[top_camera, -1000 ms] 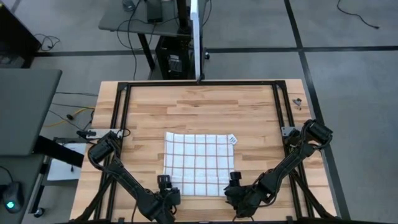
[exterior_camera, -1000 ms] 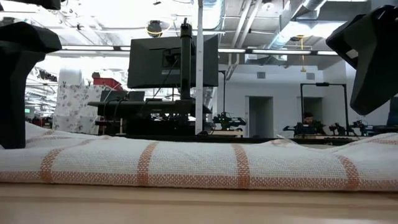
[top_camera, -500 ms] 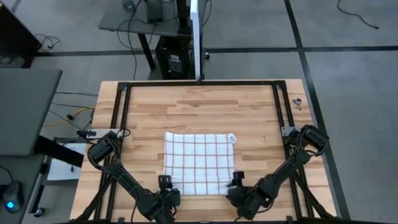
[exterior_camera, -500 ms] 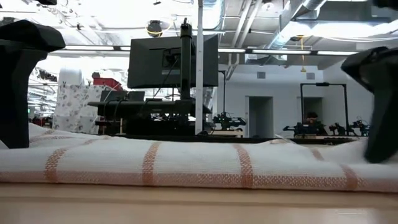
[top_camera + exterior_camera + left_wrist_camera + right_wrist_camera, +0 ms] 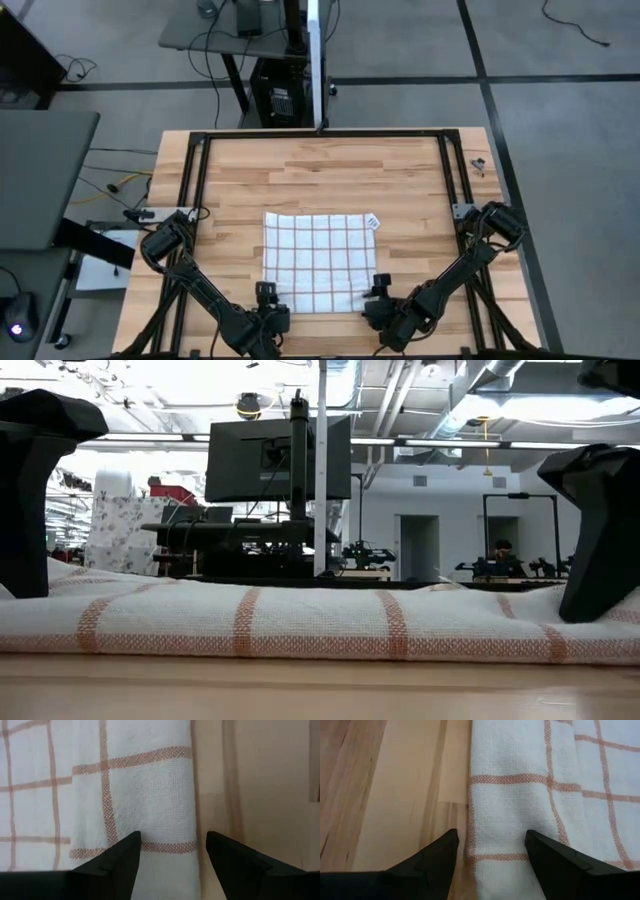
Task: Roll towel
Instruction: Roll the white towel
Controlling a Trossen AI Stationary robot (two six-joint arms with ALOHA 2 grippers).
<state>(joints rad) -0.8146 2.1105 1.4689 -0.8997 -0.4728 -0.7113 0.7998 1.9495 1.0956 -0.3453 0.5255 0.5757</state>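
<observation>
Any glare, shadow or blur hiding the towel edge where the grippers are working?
High view: even light, towel crisp. Low view: bright ceiling lights behind, so the left gripper and right gripper read as dark silhouettes; near towel edge sharp. Both wrist views: weave in focus, with soft shadows on the table.

No legible text, label, brand, number or sign is appearing in any view. A small tag (image 5: 373, 221) at the towel (image 5: 318, 262) corner, 1 o'clock, is showing unreadable marks.
</observation>
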